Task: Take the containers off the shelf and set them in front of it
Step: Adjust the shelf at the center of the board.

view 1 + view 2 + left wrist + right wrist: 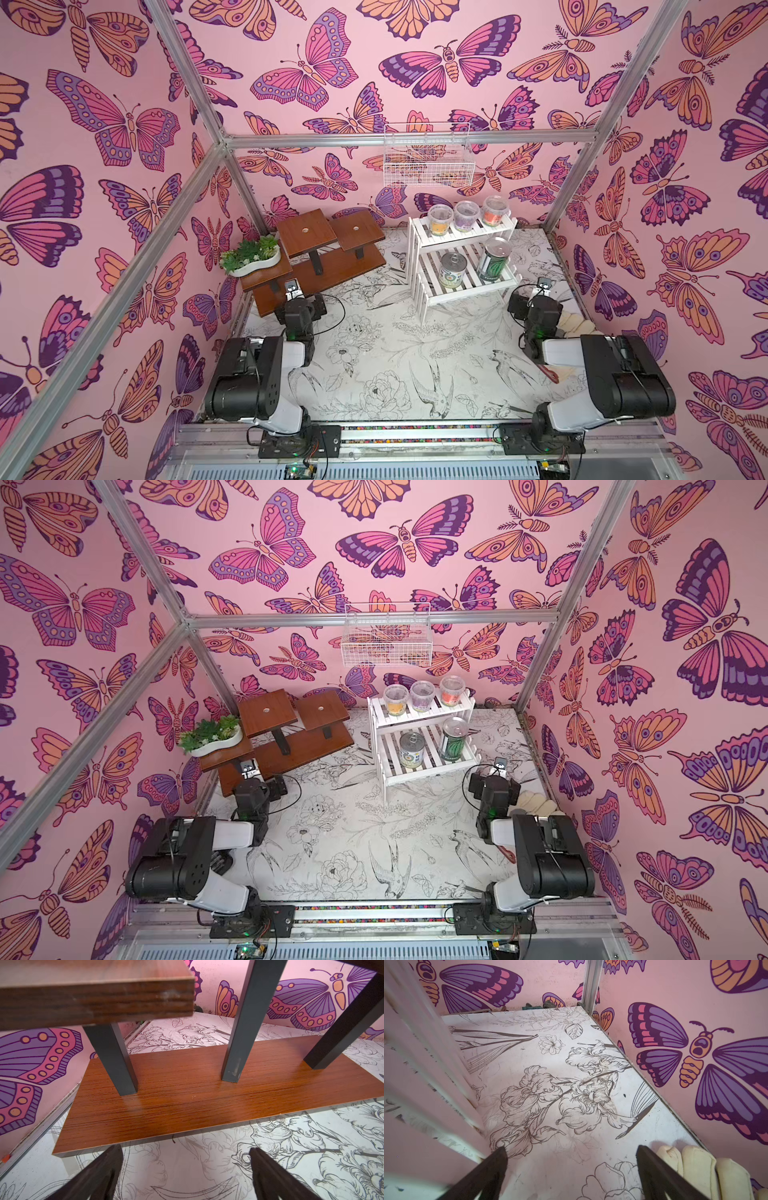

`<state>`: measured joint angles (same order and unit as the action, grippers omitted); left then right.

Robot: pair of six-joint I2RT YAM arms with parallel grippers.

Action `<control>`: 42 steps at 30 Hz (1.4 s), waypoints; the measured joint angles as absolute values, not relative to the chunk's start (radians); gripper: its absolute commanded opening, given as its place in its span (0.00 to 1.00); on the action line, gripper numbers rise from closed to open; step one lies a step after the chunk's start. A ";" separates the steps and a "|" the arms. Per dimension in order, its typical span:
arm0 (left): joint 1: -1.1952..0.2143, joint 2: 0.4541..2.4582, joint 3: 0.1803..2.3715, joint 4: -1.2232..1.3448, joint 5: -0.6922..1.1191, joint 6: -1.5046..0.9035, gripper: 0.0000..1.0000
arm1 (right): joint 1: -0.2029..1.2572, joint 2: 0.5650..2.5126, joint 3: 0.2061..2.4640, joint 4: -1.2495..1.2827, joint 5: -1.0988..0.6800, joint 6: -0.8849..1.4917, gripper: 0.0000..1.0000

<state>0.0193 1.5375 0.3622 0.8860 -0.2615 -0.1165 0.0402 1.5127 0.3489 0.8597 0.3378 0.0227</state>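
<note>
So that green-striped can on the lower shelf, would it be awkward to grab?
Probably stiff: the green-striped can looks metal, so it shouldn't squash. Its smooth, shiny wall may be slippery. It stands upright on the slatted shelf and is taller than wide, so a nudge might tip it and let it roll.

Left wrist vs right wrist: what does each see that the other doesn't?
Left wrist only: the brown wooden stand and its dark legs, close ahead of the left gripper. Right wrist only: blurred slats of the white shelf beside the right gripper, a cream padded item, and the frame's corner post. Both: open jaws holding nothing, the floral-print table, the pink butterfly wall.
</note>
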 measured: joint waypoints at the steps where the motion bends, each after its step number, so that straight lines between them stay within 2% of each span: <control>1: 0.019 1.538 0.362 0.886 -0.261 -0.117 1.00 | 0.039 1.513 0.349 0.859 0.337 0.023 0.99; 16: 0.016 1.538 0.363 0.886 -0.265 -0.117 1.00 | 0.039 1.513 0.349 0.859 0.331 0.023 0.99; 26: -0.064 1.518 0.362 0.883 -0.367 -0.084 0.96 | 0.039 1.465 0.328 0.891 0.331 0.022 0.99; 30: -0.093 1.405 0.420 0.720 -0.365 -0.043 0.96 | 0.040 1.425 0.307 0.890 0.331 0.020 0.99; 37: -0.160 1.177 0.566 0.428 -0.243 -0.010 0.97 | 0.041 1.235 0.415 0.594 0.341 0.056 0.99; 42: -0.288 1.143 0.688 0.233 -0.151 -0.064 0.98 | 0.045 1.138 0.448 0.362 0.386 0.120 0.99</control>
<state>-0.2878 1.1427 0.6880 0.2333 -0.1509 -0.0643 0.0452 1.1381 0.4484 0.3618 0.3862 0.1204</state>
